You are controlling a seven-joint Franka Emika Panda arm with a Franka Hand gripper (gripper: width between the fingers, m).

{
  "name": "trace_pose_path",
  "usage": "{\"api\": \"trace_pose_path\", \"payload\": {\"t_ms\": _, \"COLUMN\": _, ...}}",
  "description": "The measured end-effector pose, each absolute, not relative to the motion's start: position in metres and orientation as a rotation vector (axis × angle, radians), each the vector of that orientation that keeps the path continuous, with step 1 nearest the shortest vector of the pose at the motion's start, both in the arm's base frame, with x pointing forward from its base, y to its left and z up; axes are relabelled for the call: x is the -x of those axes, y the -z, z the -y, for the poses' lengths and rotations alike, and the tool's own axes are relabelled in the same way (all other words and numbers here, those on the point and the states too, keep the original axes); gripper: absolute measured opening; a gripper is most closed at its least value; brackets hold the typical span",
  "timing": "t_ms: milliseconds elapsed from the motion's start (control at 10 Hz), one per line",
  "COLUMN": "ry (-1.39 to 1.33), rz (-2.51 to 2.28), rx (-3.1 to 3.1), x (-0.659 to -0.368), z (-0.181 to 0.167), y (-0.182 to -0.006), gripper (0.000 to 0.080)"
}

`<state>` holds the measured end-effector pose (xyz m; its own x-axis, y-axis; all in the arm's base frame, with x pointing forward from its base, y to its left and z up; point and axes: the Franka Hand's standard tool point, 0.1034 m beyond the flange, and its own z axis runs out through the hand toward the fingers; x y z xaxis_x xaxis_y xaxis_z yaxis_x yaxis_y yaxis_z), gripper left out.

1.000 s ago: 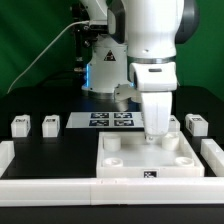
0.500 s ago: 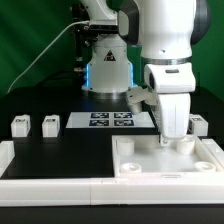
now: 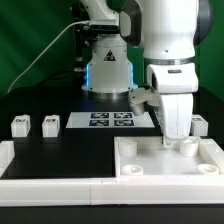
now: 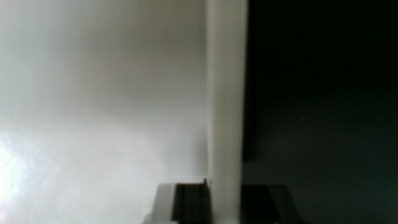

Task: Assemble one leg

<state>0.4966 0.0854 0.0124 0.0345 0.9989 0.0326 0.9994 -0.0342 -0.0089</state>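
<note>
No legible text, numbers or brand names; only black-and-white square marker tags.
Several tags are printed on the marker board [image 3: 110, 121]. One sits on the face of the first leg [image 3: 19, 125] at the exterior view's left and one on the second leg [image 3: 50, 124] just beside it. The third leg [image 3: 198, 125] at the exterior view's right possibly has one, but it's too small to be sure. One small tag is on the tray [image 3: 135, 176] front rim. No pattern can be decoded, and the wrist view is blurred with nothing legible.
</note>
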Motion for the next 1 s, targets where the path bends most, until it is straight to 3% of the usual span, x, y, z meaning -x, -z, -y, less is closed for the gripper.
{"api": "trace_pose_path", "payload": {"t_ms": 100, "ry": 0.026, "rz": 2.152, "rx": 2.249, "x": -0.497, "z": -0.085, "y": -0.012, "gripper": 0.016}}
{"api": "trace_pose_path", "payload": {"t_ms": 300, "ry": 0.026, "rz": 2.149, "rx": 2.251, "x": -0.497, "z": -0.085, "y": -0.012, "gripper": 0.0445}}
{"api": "trace_pose_path", "payload": {"t_ms": 400, "ry": 0.027, "rz": 2.147, "rx": 2.254, "x": -0.497, "z": -0.085, "y": -0.013, "gripper": 0.0445}}
{"api": "trace_pose_path", "payload": {"t_ms": 500, "ry": 0.031, "rz": 2.141, "rx": 2.263, "x": -0.498, "z": -0.085, "y": -0.014, "gripper": 0.0595}}
{"api": "trace_pose_path", "payload": {"t_ms": 1000, "ry": 0.047, "rz": 2.083, "rx": 2.329, "x": -0.496, "z": -0.084, "y": -0.023, "gripper": 0.0646}}
